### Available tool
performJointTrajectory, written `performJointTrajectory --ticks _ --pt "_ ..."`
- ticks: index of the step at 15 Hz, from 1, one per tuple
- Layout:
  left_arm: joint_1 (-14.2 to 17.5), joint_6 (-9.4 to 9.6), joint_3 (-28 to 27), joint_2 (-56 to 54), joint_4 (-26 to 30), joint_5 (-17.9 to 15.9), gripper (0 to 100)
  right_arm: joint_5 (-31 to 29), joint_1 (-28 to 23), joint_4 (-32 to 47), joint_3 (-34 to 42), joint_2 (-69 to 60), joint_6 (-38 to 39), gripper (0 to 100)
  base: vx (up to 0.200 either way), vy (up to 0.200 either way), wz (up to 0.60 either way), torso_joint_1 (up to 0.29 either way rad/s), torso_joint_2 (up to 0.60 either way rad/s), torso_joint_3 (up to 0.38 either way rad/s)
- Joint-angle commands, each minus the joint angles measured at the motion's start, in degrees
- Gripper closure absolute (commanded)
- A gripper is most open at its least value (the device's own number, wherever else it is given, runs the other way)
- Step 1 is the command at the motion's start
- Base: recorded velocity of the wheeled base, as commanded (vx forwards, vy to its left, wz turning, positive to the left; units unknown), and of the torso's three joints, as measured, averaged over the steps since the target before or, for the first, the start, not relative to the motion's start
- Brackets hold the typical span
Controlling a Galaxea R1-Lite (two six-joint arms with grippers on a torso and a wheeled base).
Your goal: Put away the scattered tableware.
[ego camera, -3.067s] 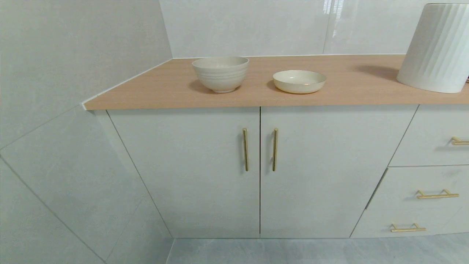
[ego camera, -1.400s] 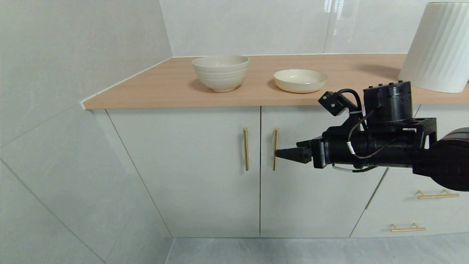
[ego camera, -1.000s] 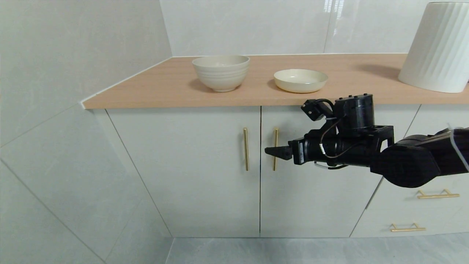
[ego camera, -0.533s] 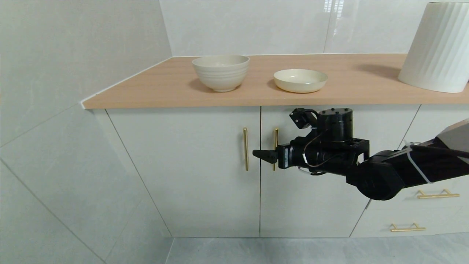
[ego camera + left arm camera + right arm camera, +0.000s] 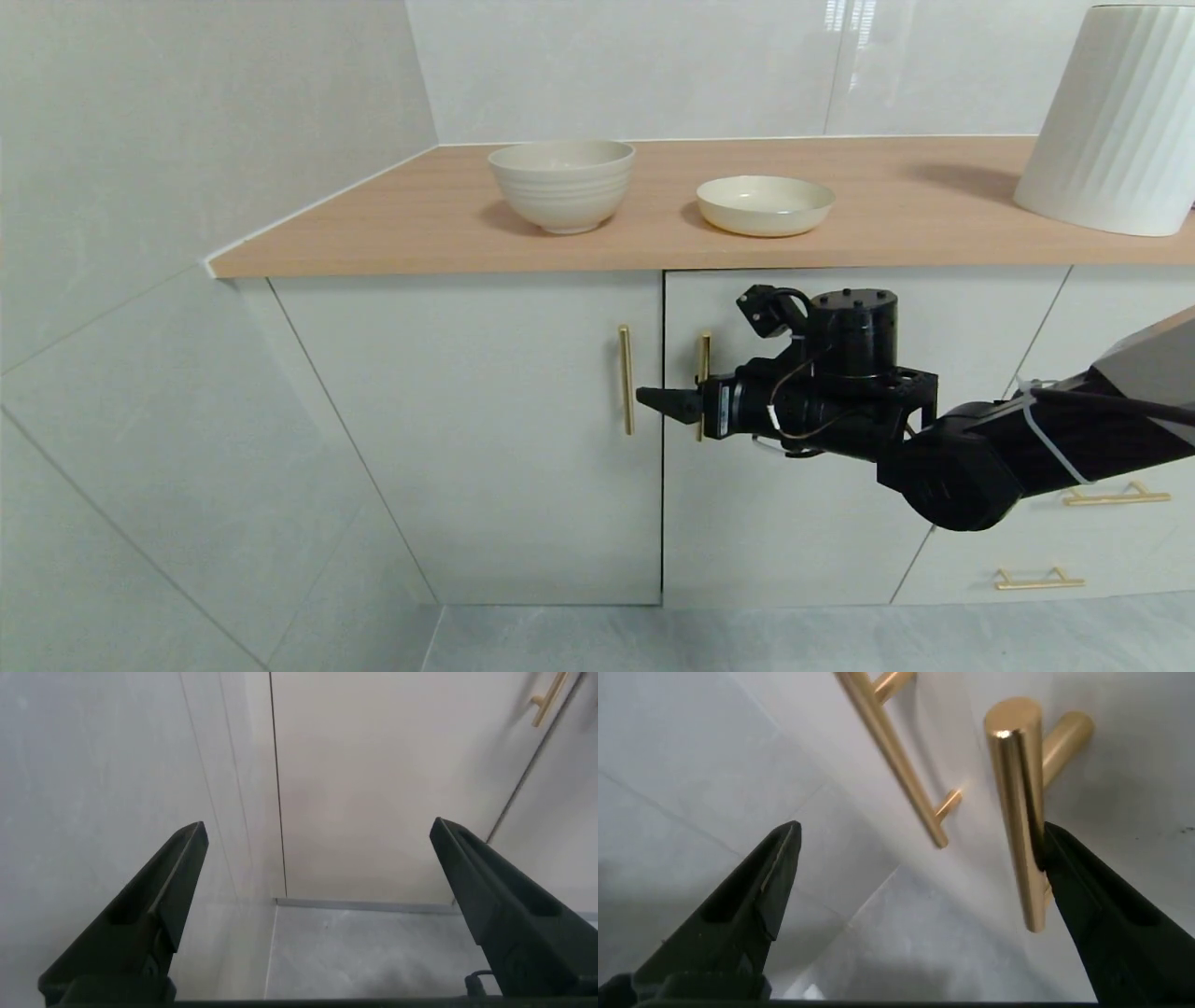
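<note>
Ribbed bowl and shallow dish, upper centre of the head view, side by side but apart on the wooden countertop. Directly below, two cabinet doors with a left gold handle and a right gold handle. Right gripper, mid-frame, level with the handles, tip between them; fingers spread wide, nothing held. Left gripper likewise spread wide and empty, facing cabinet base and floor. White ribbed cylinder, upper right.
</note>
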Motion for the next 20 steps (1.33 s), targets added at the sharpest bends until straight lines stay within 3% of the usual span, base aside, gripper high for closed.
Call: performJointTrajectory --ticks 1,9,17,20 --pt "0.0 -0.08 0.0 0.0 0.0 0.0 0 1.7 0.1 0.2 0.7 -1.8 1.6 0 0.000 0.000 0.00 0.000 0.00 0.000" --pt "0.0 -0.08 0.0 0.0 0.0 0.0 0 6.0 1.4 0.0 12.0 -10.8 2.7 0 0.000 0.000 0.00 0.000 0.00 0.000" --pt "0.0 0.00 0.0 0.0 0.0 0.0 0 18.4 2.0 0.0 21.9 -20.9 1.0 0 0.000 0.000 0.00 0.000 0.00 0.000" --pt "0.0 0.09 0.0 0.0 0.0 0.0 0 18.5 2.0 -0.1 25.0 -22.4 0.4 0 0.000 0.000 0.00 0.000 0.00 0.000"
